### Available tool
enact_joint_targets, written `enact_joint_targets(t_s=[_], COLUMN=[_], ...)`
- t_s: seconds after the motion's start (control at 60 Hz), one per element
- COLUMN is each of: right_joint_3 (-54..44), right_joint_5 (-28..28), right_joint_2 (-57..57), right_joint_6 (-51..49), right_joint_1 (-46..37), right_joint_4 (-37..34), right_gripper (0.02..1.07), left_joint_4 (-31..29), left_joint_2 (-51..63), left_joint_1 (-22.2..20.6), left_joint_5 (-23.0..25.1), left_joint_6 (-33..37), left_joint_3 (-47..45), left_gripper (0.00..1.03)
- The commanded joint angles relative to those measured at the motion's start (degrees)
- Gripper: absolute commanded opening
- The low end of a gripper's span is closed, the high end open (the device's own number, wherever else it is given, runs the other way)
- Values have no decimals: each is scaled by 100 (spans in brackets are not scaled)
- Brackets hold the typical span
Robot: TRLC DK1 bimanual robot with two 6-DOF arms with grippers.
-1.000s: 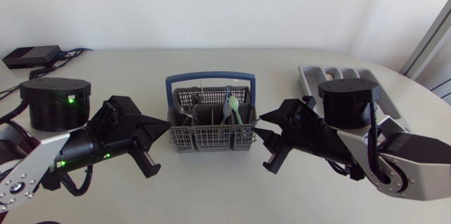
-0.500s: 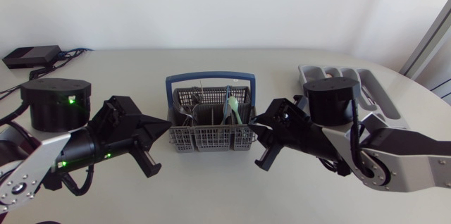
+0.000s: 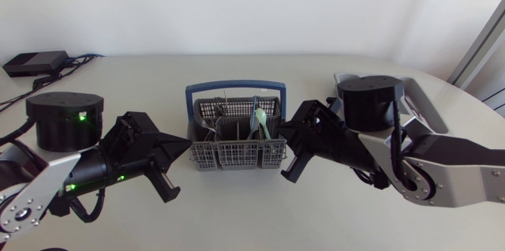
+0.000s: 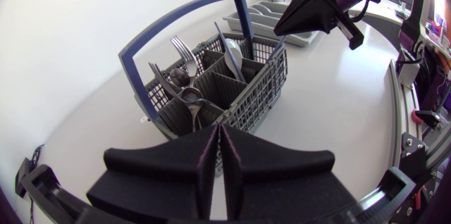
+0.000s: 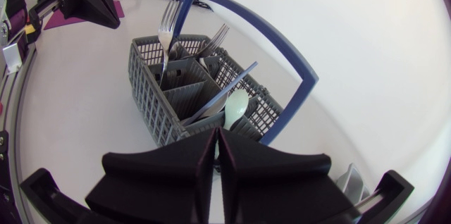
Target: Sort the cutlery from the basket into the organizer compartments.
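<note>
Pale tabletop (image 3: 237, 215) stretches out below a white wall. At its far left lies a small black box (image 3: 35, 63) with cables. Next comes the left arm (image 3: 87, 170), lying low over the surface. The left jaws are pressed flat together with nothing between them, and their tip points at the basket's left end wall, close to it.

The basket (image 3: 237, 156) stands upright in the middle, grey mesh under a blue hoop handle (image 3: 235, 87). The cutlery stands in its compartments. Forks (image 5: 167, 16) are set tines up toward the left end, and a pale green spoon (image 3: 259, 117) leans beside a blue-handled piece (image 5: 227, 86) toward the right end.

The right arm (image 3: 410, 164) comes in from the right. The right jaws are likewise closed on each other and empty, their tip near the rim at the basket's right end. Behind this arm, well apart from the basket, lies the grey organizer (image 3: 430, 107), partly hidden by a black joint; what its compartments hold I cannot tell.
</note>
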Motion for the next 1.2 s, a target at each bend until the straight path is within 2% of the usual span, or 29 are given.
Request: enact_joint_targets(t_s=[0.0, 0.033, 0.083, 0.117, 0.55, 0.75, 0.933, 1.0, 1.1, 1.183], right_joint_3=[104, 87, 8, -45, -414, -441, -405, -405, -379, -344], right_joint_5=[44, 35, 44, 44, 44, 44, 44, 44, 35, 35], right_joint_2=[12, 4, -67, -102, -198, -146, -128, -93, -23, 4], right_joint_6=[-125, -125, -125, -116, -142, -160, -169, -169, -186, -204], right_joint_1=[32, 32, 32, 15, -91, -135, -152, -161, -161, -161], right_joint_4=[-76, -85, -93, -93, 65, 109, 109, 117, 117, 117], right_gripper=[8, 11, 27, 31, 32, 30, 20, 20, 10, 8], left_joint_4=[54, 54, 54, 54, 80, 89, 98, 98, 98, 98], left_joint_2=[-23, -32, -41, -50, -58, -41, -32, -23, -23, -23], left_joint_1=[-17, -17, -17, -17, -34, -52, -61, -69, -69, -69], left_joint_5=[-26, -26, -26, -26, -26, -26, -26, -26, -26, -35], left_joint_6=[31, 31, 31, 31, 31, 22, 22, 22, 22, 22], left_joint_3=[-163, -172, -190, -198, -234, -242, -242, -242, -242, -242], left_gripper=[6, 6, 6, 6, 6, 6, 6, 6, 6, 6])
